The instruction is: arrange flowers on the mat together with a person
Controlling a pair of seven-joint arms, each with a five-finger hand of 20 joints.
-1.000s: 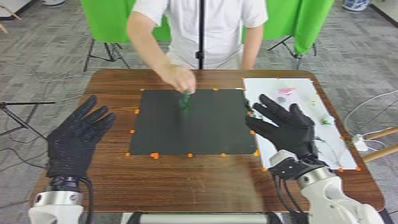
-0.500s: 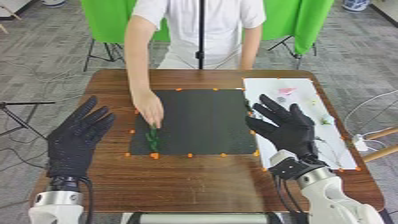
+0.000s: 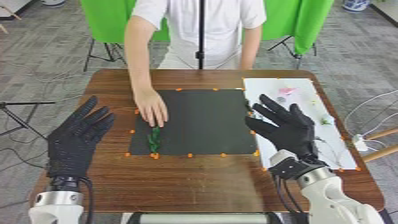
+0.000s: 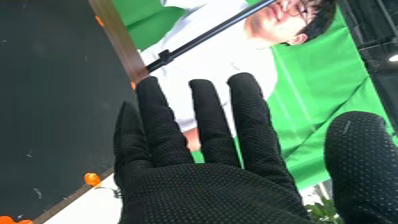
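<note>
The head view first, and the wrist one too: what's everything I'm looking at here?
table: one, brown, centre
mat: one, black, on the table
leafy sprig: one, green, lower left of the mat
sheet: one, white, right of the mat
flower pieces: several, pink, purple and green, on the sheet
markers: many, orange, around the mat and sheet
pole: one, black, upright beyond the table
cloth: green, behind the person
person's hand: one, bare, at the sprig's far end
left hand: one, black glove, table's left side
right hand: one, black glove, over the sheet
</note>
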